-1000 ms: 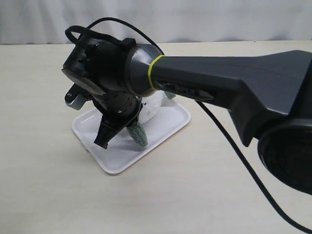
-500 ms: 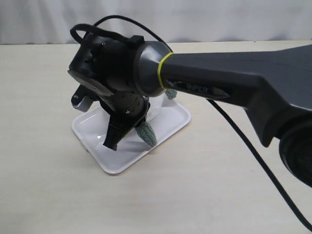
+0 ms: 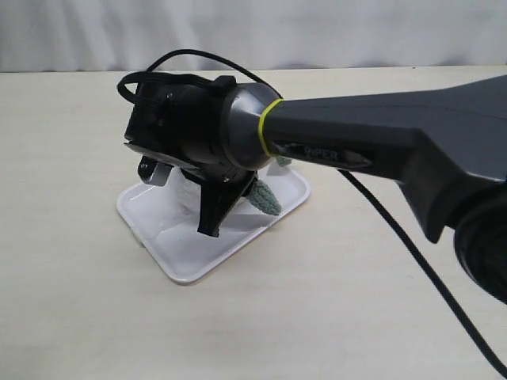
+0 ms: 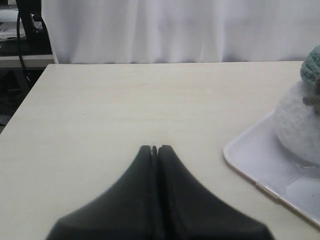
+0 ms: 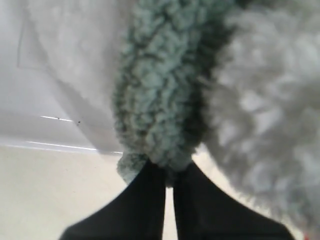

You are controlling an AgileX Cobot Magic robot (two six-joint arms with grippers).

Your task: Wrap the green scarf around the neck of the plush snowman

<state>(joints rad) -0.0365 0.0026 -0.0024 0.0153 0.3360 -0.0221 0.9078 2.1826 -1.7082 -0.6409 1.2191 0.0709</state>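
In the right wrist view my right gripper [image 5: 169, 172] is shut on the end of the green scarf [image 5: 160, 100], which runs up against the fluffy white plush snowman [image 5: 270, 125]. In the exterior view that gripper [image 3: 214, 226] points down over the white tray [image 3: 170, 253]. A sage-green scarf end [image 3: 265, 198] shows beside it, and the arm hides nearly all of the snowman. The left wrist view shows my left gripper [image 4: 154, 148] shut and empty above bare table. Off to its side are the snowman [image 4: 300, 125] and a bit of scarf [image 4: 311, 67] on the tray [image 4: 260, 170].
The right arm's thick grey link [image 3: 380, 142] spans the scene from the right. Its black cable [image 3: 396, 261] trails over the beige table. A white curtain [image 4: 175, 30] closes the table's far side.
My right gripper has swung right and turned at the wrist, carrying the scarf end from the tray's front part toward its right side.
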